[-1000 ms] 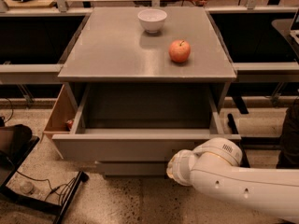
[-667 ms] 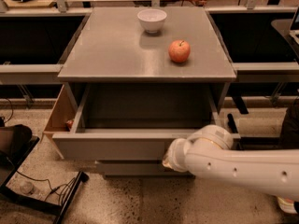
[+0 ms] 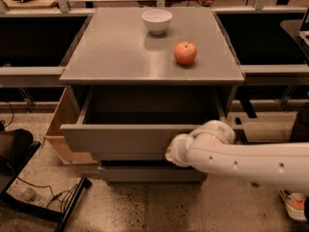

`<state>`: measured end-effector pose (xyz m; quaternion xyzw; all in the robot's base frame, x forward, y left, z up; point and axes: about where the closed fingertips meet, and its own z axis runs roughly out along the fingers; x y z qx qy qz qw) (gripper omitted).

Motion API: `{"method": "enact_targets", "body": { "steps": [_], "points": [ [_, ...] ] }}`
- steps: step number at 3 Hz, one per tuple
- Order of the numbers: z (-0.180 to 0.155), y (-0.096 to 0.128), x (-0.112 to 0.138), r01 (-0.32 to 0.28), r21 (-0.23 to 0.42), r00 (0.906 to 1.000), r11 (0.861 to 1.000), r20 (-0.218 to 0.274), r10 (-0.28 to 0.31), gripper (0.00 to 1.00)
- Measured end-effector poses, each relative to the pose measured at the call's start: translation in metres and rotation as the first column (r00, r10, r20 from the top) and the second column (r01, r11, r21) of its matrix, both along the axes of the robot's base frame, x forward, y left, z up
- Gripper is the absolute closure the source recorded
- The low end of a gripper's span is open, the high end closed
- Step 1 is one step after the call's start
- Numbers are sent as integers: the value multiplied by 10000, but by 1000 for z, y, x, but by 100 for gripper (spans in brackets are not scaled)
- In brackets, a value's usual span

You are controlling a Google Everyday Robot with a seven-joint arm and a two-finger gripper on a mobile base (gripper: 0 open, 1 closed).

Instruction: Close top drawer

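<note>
The top drawer (image 3: 120,138) is a wide grey drawer, pulled well out of the grey cabinet (image 3: 120,62); its grey inside (image 3: 149,108) looks empty. My white arm comes in from the right, low in the view. My gripper (image 3: 170,154) is at the drawer's front panel, right of its middle and near its lower edge, pressed against or very close to it. The wrist sits to the right of the gripper's end. Another grey drawer front (image 3: 145,174) shows below.
A white bowl (image 3: 157,20) and a red apple (image 3: 185,52) sit on the cabinet top. A light wooden box (image 3: 65,129) leans at the cabinet's left. A black stand with cables (image 3: 43,202) lies on the floor at left. Dark shelving flanks the cabinet.
My arm has moved forward against the drawer front. The drawer now sits a little further in than a second ago.
</note>
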<state>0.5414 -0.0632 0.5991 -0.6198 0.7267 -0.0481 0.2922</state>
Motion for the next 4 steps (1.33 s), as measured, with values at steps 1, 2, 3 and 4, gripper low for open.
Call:
{"method": "enact_targets", "body": {
  "steps": [1, 2, 3, 4],
  "points": [
    [-1, 9, 31, -170, 71, 9996, 9998, 226, 169, 100],
    [-3, 18, 55, -326, 110, 9988, 9994, 370, 322, 100],
    [-3, 23, 77, -250, 255, 9986, 9994, 469, 237, 97],
    [-3, 23, 77, -250, 255, 9986, 9994, 469, 237, 75]
  ]
}}
